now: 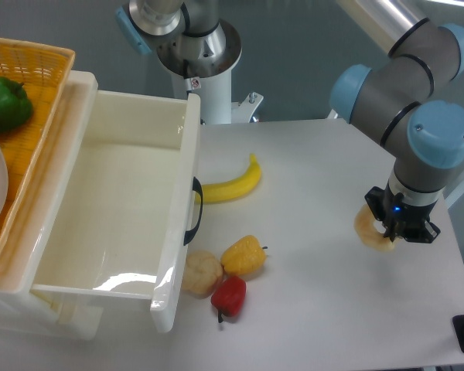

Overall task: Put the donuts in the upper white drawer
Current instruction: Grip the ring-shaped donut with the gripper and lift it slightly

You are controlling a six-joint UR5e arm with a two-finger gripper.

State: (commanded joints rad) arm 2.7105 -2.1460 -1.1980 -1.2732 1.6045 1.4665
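At the right side of the table, my gripper points down and is shut on the donut, a pale cream ring with toasted ridges. The ring sticks out to the left of the fingers, and its right part is hidden behind them. It hangs well above the table. The upper white drawer stands pulled open at the left, far from the gripper. Its inside is empty and its black handle faces the table's middle.
A banana, a yellow pepper, a red pepper and a pale round bun lie just right of the drawer front. An orange woven basket holding a green pepper sits behind the drawer at the far left.
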